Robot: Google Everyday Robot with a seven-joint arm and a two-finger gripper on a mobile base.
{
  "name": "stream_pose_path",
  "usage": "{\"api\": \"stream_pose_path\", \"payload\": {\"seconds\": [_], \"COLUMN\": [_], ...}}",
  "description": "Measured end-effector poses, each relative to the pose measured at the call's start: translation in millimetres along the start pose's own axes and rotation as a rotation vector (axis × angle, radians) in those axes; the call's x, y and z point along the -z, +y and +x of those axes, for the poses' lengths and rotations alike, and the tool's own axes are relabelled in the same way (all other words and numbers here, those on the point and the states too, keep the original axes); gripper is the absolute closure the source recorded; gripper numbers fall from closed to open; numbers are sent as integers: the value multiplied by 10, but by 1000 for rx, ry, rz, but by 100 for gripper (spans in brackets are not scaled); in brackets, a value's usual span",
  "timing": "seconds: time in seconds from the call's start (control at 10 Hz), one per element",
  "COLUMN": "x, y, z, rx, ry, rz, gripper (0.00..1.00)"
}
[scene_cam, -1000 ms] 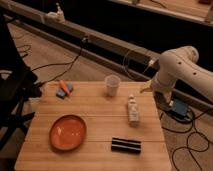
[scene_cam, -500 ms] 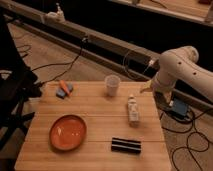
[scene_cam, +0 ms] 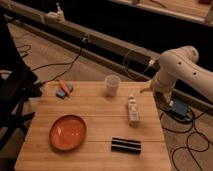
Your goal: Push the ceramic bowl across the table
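Note:
The ceramic bowl (scene_cam: 68,132), a shallow glossy orange-red dish, sits on the front left part of the light wooden table (scene_cam: 95,110). My white arm (scene_cam: 176,70) hangs beyond the table's right edge. The gripper (scene_cam: 148,89) is at the arm's lower end, just off the table's back right corner, far from the bowl and touching nothing on the table.
A translucent white cup (scene_cam: 112,85) stands at the back middle. A white bottle (scene_cam: 132,110) lies right of centre. A black bar (scene_cam: 125,145) lies at the front right. A blue sponge with an orange item (scene_cam: 63,89) sits back left. Cables and a blue box (scene_cam: 178,109) lie on the floor.

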Motion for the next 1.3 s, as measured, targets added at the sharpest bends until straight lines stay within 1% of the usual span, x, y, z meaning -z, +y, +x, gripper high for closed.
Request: {"api": "stream_pose_path", "payload": {"seconds": [0.2, 0.3, 0.9, 1.0, 1.1, 1.2, 1.3], "x": [0, 0, 6, -18, -74, -156, -217], "y": [0, 0, 3, 32, 109, 238, 362], "z": [0, 0, -13, -37, -23, 23, 60], "rx": [0, 0, -2, -11, -11, 2, 20], "ry": [0, 0, 0, 9, 29, 54, 68], "rz": [0, 0, -2, -18, -39, -63, -82], "gripper": [21, 27, 87, 96, 100, 100, 100]}}
